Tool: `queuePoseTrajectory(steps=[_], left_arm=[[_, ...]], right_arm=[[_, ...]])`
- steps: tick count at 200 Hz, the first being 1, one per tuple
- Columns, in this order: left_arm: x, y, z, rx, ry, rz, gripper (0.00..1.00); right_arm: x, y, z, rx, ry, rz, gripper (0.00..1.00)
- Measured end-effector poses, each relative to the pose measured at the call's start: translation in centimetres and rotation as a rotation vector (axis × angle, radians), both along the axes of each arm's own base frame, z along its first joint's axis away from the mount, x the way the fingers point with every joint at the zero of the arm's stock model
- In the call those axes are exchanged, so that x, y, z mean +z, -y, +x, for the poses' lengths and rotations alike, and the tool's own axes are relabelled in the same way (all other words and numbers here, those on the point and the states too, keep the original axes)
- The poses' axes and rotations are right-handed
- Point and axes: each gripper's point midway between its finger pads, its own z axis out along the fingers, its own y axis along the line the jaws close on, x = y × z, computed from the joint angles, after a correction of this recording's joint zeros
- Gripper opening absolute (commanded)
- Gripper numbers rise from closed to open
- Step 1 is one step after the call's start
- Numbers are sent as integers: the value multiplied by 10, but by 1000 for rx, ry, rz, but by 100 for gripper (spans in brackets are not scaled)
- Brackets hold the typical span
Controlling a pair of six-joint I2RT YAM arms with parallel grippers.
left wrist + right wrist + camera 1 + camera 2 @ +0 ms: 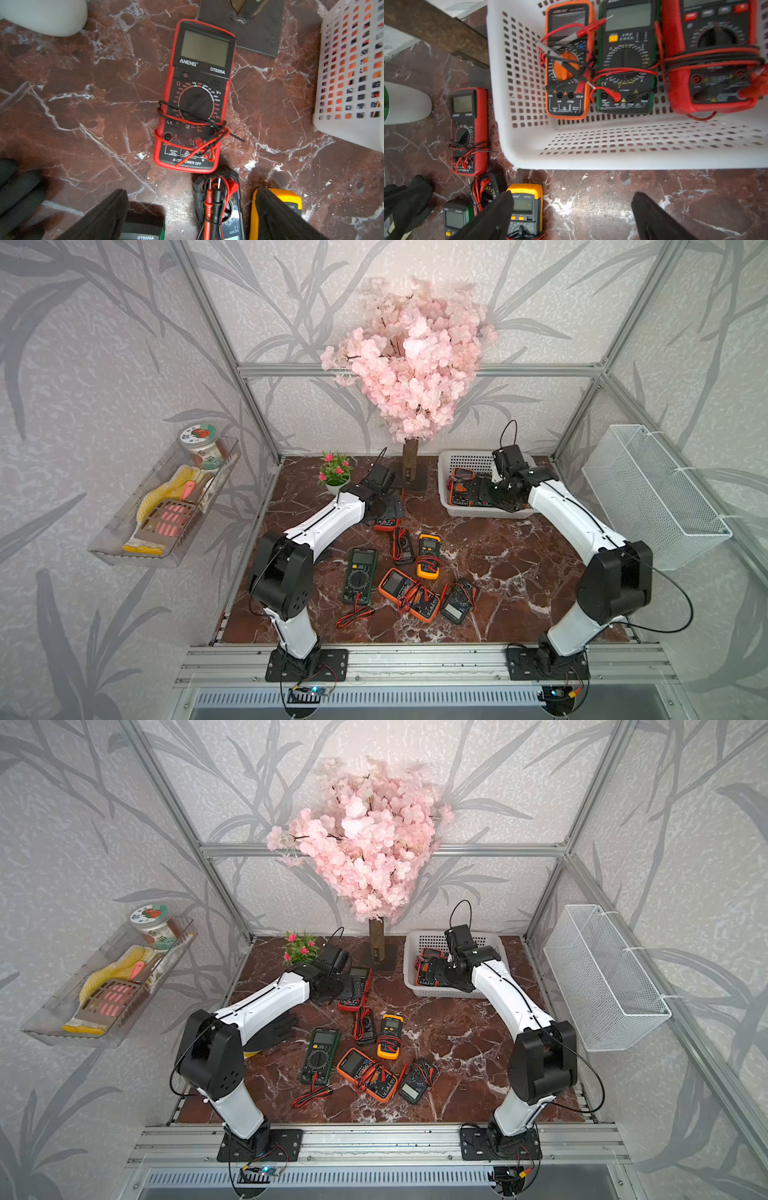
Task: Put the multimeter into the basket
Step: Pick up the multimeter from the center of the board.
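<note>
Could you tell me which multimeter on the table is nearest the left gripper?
The red-cased multimeter beneath the left gripper; the only red one outside the basket.

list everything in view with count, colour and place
basket: one, white, far right of table
multimeters in basket: three, orange, green, red, side by side
multimeters on table: six, red, black, yellow, green, orange, dark grey, middle
blossom tree: one, pink, back centre
potted plant: one, pink flowers, back left
glove: one, black, under left arm
wire bin: one, white, right wall
clear tray: one, left wall, holds jar, yellow gloves
left gripper: one, black, open over red multimeter
right gripper: one, black, open over basket
</note>
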Motion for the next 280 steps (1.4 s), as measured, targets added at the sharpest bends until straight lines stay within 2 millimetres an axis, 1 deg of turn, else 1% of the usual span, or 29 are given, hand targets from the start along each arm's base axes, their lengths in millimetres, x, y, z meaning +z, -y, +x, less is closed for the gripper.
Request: queuePoseTrajectory(steps=[40, 65, 81, 138, 171, 196, 226, 280], left_arm=[[-10, -13, 9, -1, -8, 56, 100], [-19, -15, 20, -11, -15, 76, 100], [-23, -12, 30, -25, -11, 84, 100], [-36, -3, 69, -66, 4, 85, 100], [-41, 0, 89, -80, 11, 79, 100], [-47, 2, 102, -85, 13, 79, 100], [-57, 5, 106, -98, -3, 73, 100], [-77, 15, 102, -126, -43, 44, 100]], right_arm=[[-3, -21, -22, 62, -5, -9, 95], [-6, -29, -33, 89, -12, -16, 95], [-6, -33, -38, 100, -12, -17, 95], [-6, -35, -48, 109, -10, -26, 95], [-3, -34, -51, 103, 0, -25, 95], [-5, -33, -53, 97, -4, -29, 95], [-8, -31, -55, 93, -13, -34, 95], [-9, -31, -56, 93, -16, -36, 95]])
